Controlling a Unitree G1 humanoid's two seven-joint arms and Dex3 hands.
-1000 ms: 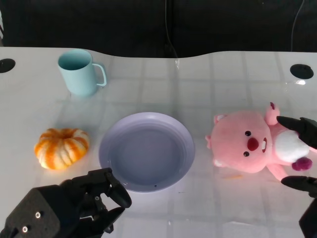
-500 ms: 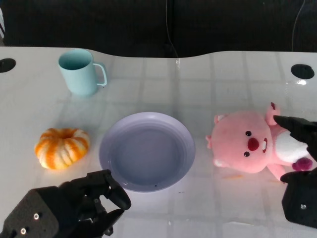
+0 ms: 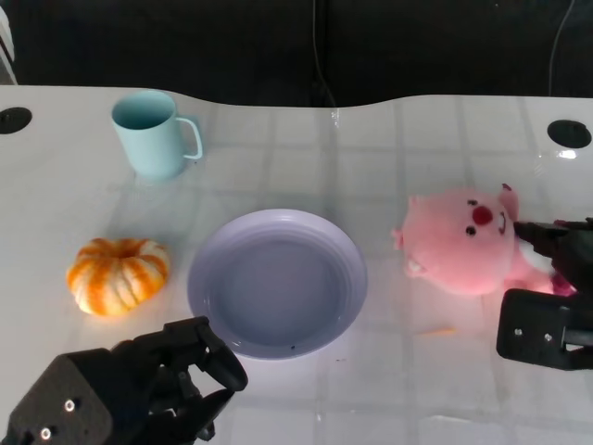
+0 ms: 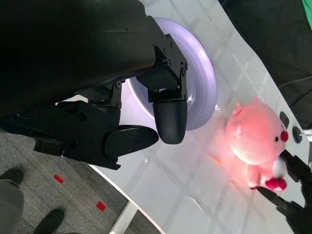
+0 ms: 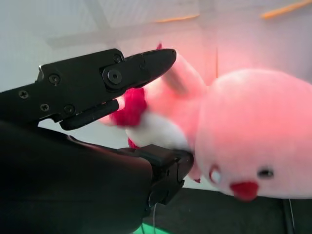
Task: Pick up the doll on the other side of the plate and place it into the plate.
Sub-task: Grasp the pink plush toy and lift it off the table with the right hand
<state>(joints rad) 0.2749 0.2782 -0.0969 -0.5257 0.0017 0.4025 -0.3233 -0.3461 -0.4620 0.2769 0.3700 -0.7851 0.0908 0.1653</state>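
The pink plush doll (image 3: 463,243) is to the right of the lilac plate (image 3: 278,287), its head tipped up and turned toward the far side. My right hand (image 3: 551,297) is open around its white belly and legs from the right. The right wrist view shows fingers (image 5: 122,73) on either side of the doll (image 5: 248,131). My left hand (image 3: 139,385) stays at the near left of the plate with its fingers curled in and nothing in them. In the left wrist view, the left hand (image 4: 97,87) is before the plate (image 4: 200,78), and the doll (image 4: 256,141) is beyond it.
A light blue mug (image 3: 153,134) stands at the far left. An orange pumpkin (image 3: 118,275) lies left of the plate. A small orange scrap (image 3: 435,331) lies on the table near the doll. Black holes (image 3: 567,133) mark the table's far corners.
My right hand has opened wider around the doll's body. The doll's head has risen and turned from lying flat to tipped up. My left hand has not moved.
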